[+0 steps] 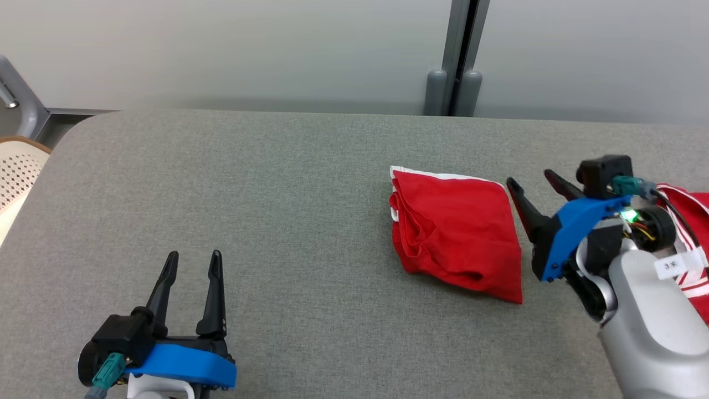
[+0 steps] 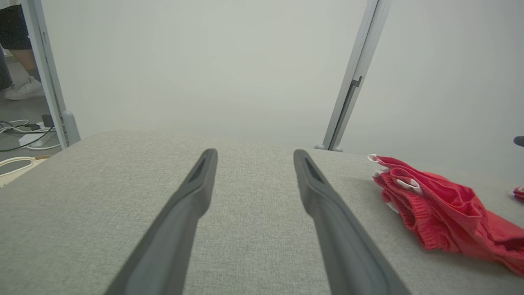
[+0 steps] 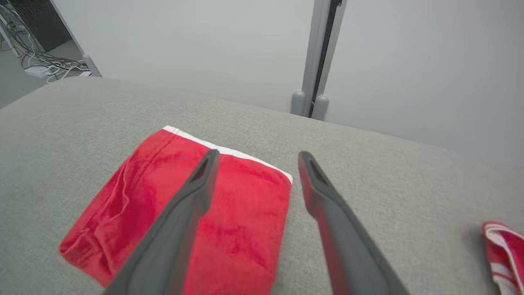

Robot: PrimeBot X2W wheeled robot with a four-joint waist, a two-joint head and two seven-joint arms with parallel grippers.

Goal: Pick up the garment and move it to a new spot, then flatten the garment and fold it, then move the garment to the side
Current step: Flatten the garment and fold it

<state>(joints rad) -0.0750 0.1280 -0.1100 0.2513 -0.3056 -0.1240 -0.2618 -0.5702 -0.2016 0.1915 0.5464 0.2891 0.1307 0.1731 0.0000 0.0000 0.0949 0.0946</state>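
Note:
The garment [image 1: 457,233] is red with a white stripe along its far edge and lies folded into a rough square on the grey table, right of centre. It also shows in the left wrist view [image 2: 446,213] and the right wrist view [image 3: 184,217]. My right gripper [image 1: 529,180] hovers just right of the garment, open, holding nothing. Its left finger [image 3: 180,213] crosses over the red cloth in its own view. At the lower left my left gripper [image 1: 194,256] stands open over bare table [image 2: 254,153], far from the garment.
A second red garment with white stripes [image 1: 689,233] lies at the table's right edge, partly behind my right arm. A pale wall with a grey post [image 1: 460,55] backs the grey fabric table [image 1: 249,194]. A perforated chair [image 1: 16,172] stands at the left.

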